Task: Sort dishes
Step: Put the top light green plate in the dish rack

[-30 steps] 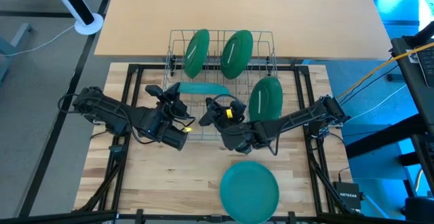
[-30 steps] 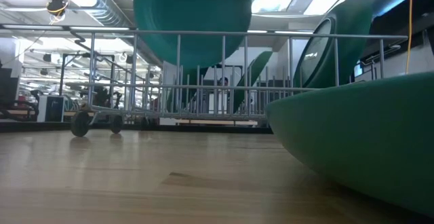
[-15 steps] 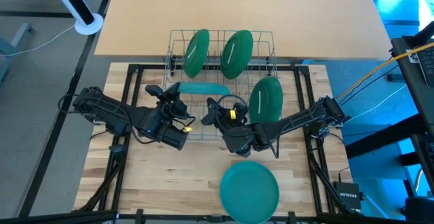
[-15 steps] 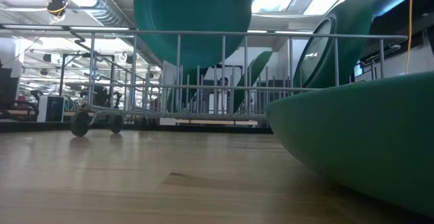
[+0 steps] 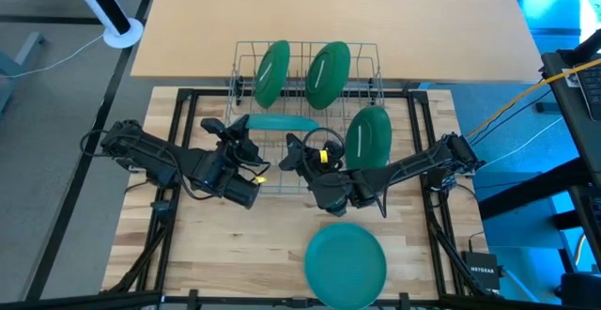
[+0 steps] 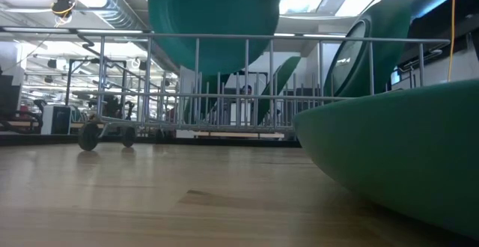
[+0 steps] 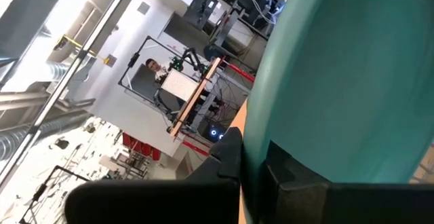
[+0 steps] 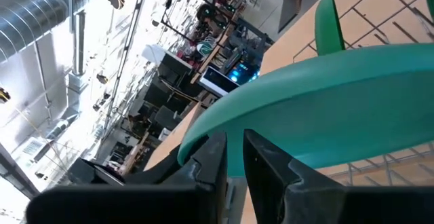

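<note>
On the wooden table [image 5: 235,244], a wire rack [image 5: 305,80] holds plates [image 5: 328,73].

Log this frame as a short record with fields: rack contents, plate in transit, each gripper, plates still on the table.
rack: wire rack at the table's far side
plates standing in rack: three
plate in transit: teal plate, seen edge-on above the rack's near part
left gripper: shut on the teal plate's rim
right gripper: part open and empty, near the same plate
plates on table: one flat plate near the front edge
</note>
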### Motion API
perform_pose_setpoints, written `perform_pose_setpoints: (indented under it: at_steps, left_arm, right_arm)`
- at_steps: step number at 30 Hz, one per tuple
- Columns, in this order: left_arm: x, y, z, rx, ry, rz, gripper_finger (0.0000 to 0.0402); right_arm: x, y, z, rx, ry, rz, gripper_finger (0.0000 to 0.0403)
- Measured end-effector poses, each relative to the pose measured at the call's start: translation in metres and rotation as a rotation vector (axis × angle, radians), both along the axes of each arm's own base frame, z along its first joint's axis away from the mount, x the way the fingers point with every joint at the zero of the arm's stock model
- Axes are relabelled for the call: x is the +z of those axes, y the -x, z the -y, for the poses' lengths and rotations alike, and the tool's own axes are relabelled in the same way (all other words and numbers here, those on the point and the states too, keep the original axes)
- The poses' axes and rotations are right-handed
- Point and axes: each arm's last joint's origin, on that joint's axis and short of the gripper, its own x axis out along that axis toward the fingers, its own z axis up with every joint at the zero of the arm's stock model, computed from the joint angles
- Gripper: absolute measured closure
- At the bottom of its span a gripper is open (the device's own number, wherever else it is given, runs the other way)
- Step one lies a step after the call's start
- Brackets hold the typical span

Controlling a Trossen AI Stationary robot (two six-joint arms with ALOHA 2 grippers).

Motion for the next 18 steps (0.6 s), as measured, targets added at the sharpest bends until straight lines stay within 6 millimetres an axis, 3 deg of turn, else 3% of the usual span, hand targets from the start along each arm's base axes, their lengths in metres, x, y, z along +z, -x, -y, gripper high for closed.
perform_pose_setpoints:
  at_steps: [18]
  left_arm:
    - [-0.0001, 0.0004, 0.0023, -0.008, 0.001, 0.004, 0.0401]
  right_arm:
    - [0.0074, -0.0003, -0.0002, 0.008, -0.034, 0.093, 0.0347]
